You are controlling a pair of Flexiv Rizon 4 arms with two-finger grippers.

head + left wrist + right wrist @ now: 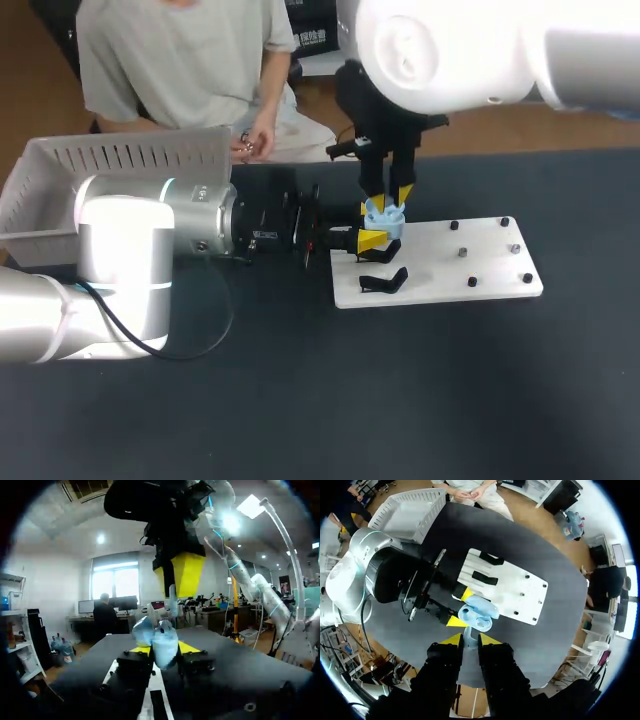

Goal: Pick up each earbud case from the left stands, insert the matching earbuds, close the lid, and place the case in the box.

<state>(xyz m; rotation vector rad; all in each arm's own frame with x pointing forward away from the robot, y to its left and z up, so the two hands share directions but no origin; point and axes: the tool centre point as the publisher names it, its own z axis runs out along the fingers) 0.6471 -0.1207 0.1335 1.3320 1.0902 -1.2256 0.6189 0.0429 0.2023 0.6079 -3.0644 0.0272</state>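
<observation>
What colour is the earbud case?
The case is light blue, clearest in the right wrist view.

Nothing legible: no lettering, number or sign can be made out on the surface (pixel 420 400), the board (pixel 485 268), the box (pixel 130 152) or the case (pixel 384 216).

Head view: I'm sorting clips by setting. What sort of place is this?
Probably a robotics lab bench: a left arm and right arm work over a dark table with a white pegged board and a slotted white box.
</observation>
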